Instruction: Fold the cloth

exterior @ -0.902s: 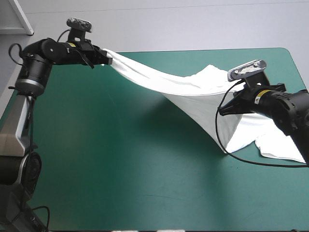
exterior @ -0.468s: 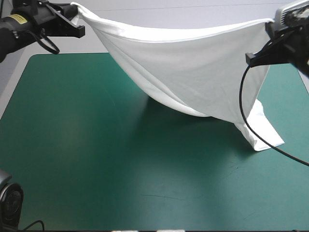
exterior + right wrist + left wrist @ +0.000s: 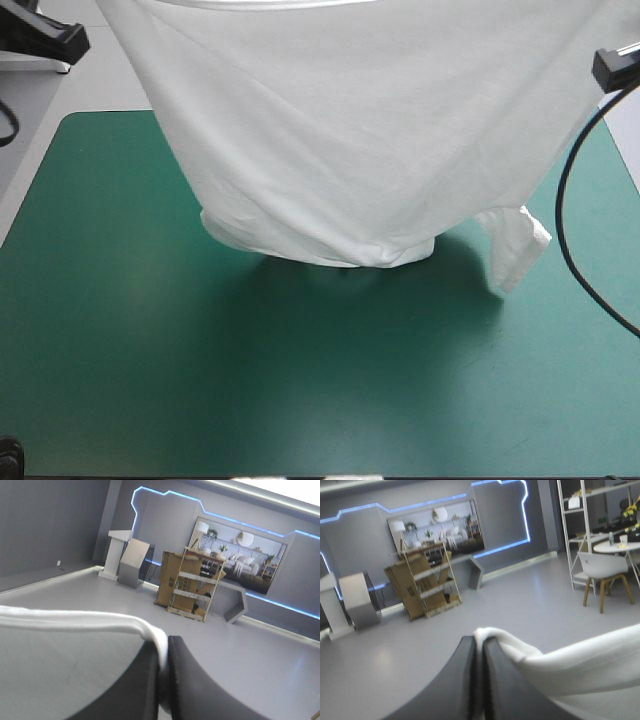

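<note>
Hanging over the teal-green table: white T-shirt, spread wide, bunched lower folds low at mid-table, one sleeve dangling right; far above, left gripper and right gripper each pinched nearly closed on its upper edge

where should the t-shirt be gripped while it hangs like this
At its two upper corners, from the outer sides, as now: the left gripper and right gripper each pinch the rolled top edge. The T-shirt hangs as a wide sheet from that edge, its lower end bunched at the table, so the corners hold it spread.
</note>
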`<state>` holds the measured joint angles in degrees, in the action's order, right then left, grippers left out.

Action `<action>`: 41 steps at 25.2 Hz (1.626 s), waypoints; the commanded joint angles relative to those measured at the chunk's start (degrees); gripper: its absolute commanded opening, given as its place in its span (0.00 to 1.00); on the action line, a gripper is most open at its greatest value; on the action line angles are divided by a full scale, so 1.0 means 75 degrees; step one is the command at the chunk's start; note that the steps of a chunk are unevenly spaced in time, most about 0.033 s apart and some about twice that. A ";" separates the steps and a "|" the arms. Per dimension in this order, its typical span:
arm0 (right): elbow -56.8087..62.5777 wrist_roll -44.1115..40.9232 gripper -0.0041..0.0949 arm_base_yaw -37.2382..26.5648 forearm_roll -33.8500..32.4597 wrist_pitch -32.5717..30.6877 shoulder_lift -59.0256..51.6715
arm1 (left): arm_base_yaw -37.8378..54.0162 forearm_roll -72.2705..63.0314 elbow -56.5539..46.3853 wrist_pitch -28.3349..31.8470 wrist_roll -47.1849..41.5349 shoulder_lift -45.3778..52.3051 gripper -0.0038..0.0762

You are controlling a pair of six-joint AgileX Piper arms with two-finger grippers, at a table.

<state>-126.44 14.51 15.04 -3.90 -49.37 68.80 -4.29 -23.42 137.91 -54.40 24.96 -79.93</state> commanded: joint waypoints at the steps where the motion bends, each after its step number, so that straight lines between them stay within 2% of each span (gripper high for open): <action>1: -0.0676 0.0377 0.04 -0.0054 0.0086 0.0506 -0.0092 | -0.0005 -0.0066 0.0612 0.0675 0.0004 0.0358 0.07; 8: -0.1861 0.0477 0.04 -0.0054 0.0278 0.0636 -0.0092 | -0.0005 -0.0066 0.1352 0.1347 0.0211 0.0559 0.07; 14: -0.1933 0.0550 0.04 -0.0054 0.0314 0.1129 0.0028 | -0.0005 0.0045 0.1417 0.1551 0.0211 0.0364 0.07; 21: -0.1933 0.0496 0.04 -0.0054 -0.0110 0.1268 0.1030 | -0.0005 0.0014 0.1417 0.1570 0.0167 -0.0690 0.07; 28: -0.1933 0.0238 0.02 -0.0096 -0.0364 0.2195 0.2836 | -0.0005 -0.0021 0.1417 0.1780 0.0185 -0.2201 0.07; 30: -0.2041 -0.0058 0.02 -0.0436 -0.0243 0.2961 0.3405 | -0.0005 -0.0021 0.1417 0.2428 0.0204 -0.2695 0.07; 32: -0.2840 -0.0097 0.02 -0.1009 0.0520 0.3175 0.3910 | -0.0005 -0.0021 0.1612 0.3195 0.0288 -0.3026 0.07; 34: -0.3747 0.0278 0.02 -0.1437 0.1465 0.3106 0.4190 | -0.0005 -0.0021 0.2164 0.3195 0.0504 -0.3286 0.07; 36: -0.4267 0.0564 0.02 -0.1661 0.2023 0.2568 0.4247 | -0.0005 0.0078 0.2530 0.3047 0.0533 -0.3405 0.07; 39: -0.4191 0.0577 0.02 -0.1669 0.2095 0.2143 0.4261 | -0.0005 0.0562 0.2727 0.2468 0.0466 -0.3358 0.07; 41: -0.3921 0.0419 0.03 -0.1669 0.2010 0.1455 0.4273 | -0.0005 0.1189 0.2692 0.1932 0.0022 -0.3358 0.07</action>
<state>-156.68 18.22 3.10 11.61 -37.36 102.67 -4.29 -18.51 156.88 -40.58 28.21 -107.87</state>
